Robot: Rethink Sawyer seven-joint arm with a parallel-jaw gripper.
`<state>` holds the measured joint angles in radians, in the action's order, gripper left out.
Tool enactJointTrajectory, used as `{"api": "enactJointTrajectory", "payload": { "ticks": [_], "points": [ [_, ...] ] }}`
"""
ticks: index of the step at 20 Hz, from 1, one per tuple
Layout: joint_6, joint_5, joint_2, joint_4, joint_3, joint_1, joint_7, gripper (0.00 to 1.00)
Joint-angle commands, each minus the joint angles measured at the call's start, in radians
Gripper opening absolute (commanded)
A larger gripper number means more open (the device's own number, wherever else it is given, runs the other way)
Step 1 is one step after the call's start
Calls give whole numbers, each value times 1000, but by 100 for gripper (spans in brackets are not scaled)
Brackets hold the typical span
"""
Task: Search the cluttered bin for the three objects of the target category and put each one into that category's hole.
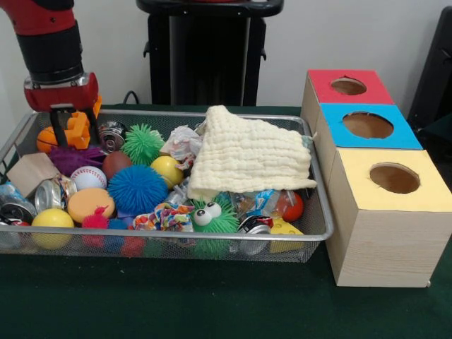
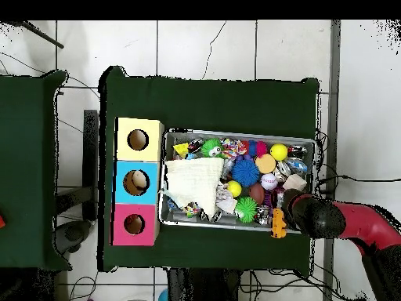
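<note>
The green-covered table point(image 1: 212, 311) spreads under everything. On it sits the bin point(image 1: 176, 239), a wide wire basket crammed with toys, and just beside it stands the pale wooden box point(image 1: 381, 233) with three round openings in a row. The hole point(image 1: 348, 86) with the red surround lies at the end of that row nearest my pedestal, well apart from me, with the blue-surrounded hole point(image 1: 368, 125) next to it and the yellow-surrounded one point(image 1: 394, 178) at the other end.

A cream cloth point(image 1: 247, 155) drapes over the side of the bin nearest the box. Among the clutter I see a blue spiky ball point(image 1: 137, 189), a green spiky ball point(image 1: 143, 143), a yellow ball point(image 1: 167, 170) and a baseball point(image 1: 88, 177).

My gripper point(image 1: 73, 127) hangs over the bin's corner farthest from the box, fingers closed on an orange toy point(image 1: 78, 131).
</note>
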<state>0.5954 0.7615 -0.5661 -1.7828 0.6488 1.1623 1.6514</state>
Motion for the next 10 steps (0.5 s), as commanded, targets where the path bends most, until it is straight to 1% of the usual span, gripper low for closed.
{"api": "enactJointTrajectory", "payload": {
  "ticks": [1,5,10],
  "points": [
    [-17,46,82,14,13,11,-153,100],
    [-24,57,135,34,29,37,-195,100],
    [11,31,127,31,48,54,-207,100]
  ]
}}
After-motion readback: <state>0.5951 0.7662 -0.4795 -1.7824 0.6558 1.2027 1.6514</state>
